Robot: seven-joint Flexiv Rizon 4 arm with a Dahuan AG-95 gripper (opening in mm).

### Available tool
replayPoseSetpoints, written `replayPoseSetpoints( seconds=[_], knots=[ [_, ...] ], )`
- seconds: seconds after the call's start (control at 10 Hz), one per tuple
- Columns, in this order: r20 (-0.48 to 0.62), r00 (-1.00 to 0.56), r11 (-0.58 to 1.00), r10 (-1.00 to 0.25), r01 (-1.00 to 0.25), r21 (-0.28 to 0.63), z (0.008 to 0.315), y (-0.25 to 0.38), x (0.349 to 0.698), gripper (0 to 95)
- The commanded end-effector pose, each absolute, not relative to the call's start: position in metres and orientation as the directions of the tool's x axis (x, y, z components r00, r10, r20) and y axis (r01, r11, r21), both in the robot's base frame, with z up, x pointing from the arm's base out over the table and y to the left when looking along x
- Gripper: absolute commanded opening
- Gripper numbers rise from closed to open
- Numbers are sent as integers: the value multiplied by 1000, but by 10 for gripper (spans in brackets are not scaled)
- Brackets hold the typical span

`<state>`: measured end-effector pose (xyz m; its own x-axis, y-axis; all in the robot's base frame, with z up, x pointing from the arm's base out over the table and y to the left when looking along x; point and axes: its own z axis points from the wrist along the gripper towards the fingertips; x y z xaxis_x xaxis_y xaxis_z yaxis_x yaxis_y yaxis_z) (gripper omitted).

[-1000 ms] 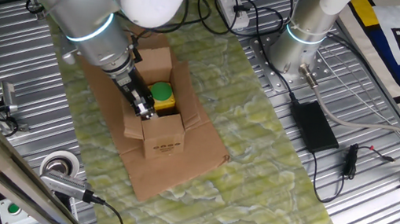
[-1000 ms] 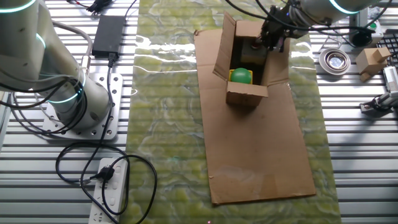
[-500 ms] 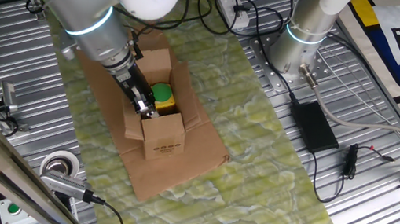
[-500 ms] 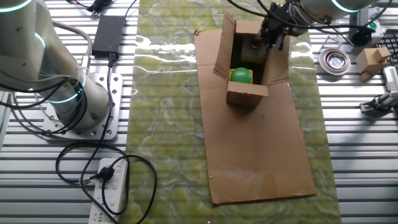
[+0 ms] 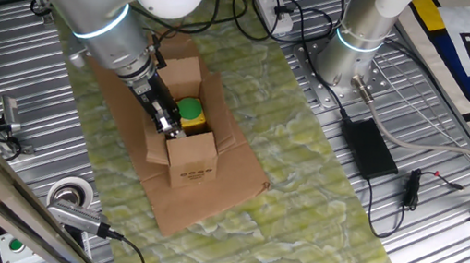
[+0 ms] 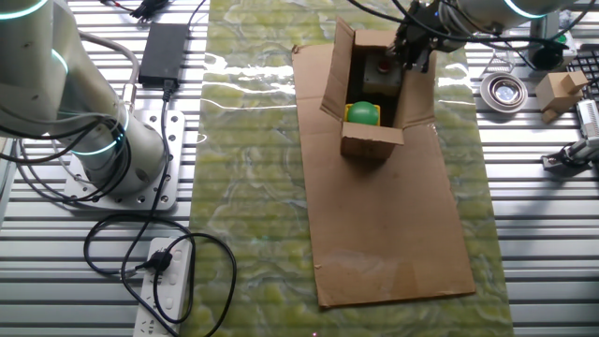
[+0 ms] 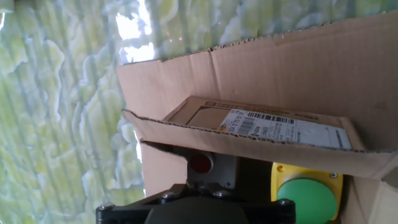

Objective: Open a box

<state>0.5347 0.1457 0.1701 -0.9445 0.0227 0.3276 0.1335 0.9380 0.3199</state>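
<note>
A: Nearest the hand camera?
B: The gripper (image 5: pixel 169 125) body at the bottom edge, fingers out of sight there. Just past it a box (image 7: pixel 261 134) flap with a white label (image 7: pixel 283 127), and below it a grey unit with a red button (image 7: pixel 200 163) beside a green button on yellow (image 7: pixel 306 198).
A: Gripper state?
B: Can't tell; fingertips sit low at the box's side flap, hidden in both fixed views.
A: Box location?
B: Box (image 5: pixel 184 129) stands on the flat cardboard sheet (image 6: pixel 393 225), flaps spread open, green button (image 6: pixel 363 113) showing inside. The sheet lies on the green mat (image 6: pixel 253 168).
A: Farther out?
B: Tape roll (image 6: pixel 506 90), power brick (image 6: pixel 164 51), second arm's base (image 6: pixel 117 159).
</note>
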Motion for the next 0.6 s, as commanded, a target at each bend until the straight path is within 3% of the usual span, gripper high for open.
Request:
replayPoseSetpoints(
  seconds=[0.1, 0.6],
  knots=[
    [330, -944, 937, 28, 140, 321, 173, 149, 536, 0],
    [341, -938, 930, 56, 174, 325, 184, 158, 541, 0]
  ],
)
